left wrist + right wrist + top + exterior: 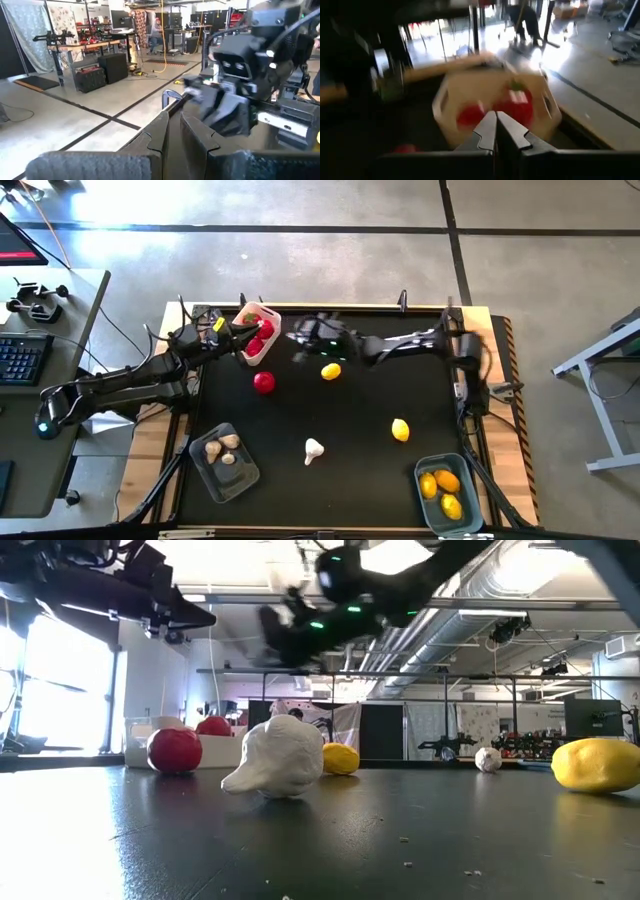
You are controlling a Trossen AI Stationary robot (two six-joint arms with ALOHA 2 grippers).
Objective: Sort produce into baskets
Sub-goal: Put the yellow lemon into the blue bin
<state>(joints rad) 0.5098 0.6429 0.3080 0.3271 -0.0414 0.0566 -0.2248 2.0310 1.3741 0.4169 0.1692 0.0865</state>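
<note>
Garlic bulb (pixel 313 449) lies tipped on the black mat (pixel 340 420), long axis w/ narrow end toward grey tub (pixel 225 470). Both grippers closed, empty: right gripper (pixel 300 337) by white tub (pixel 262 335), left gripper (pixel 237 330) over it.

On the tabletop (pixel 340 470), one basket (pixel 258 332) with tomatoes stands at the far left. A second basket (pixel 226 461) with garlic bulbs is near left, a third (pixel 447 492) with lemons near right. Between them lie a tomato (pixel 264 382), two lemons (pixel 331 371) (pixel 400 430) and two garlic bulbs (pixel 313 449).

No readable text, label, brand or number shows in any view
</note>
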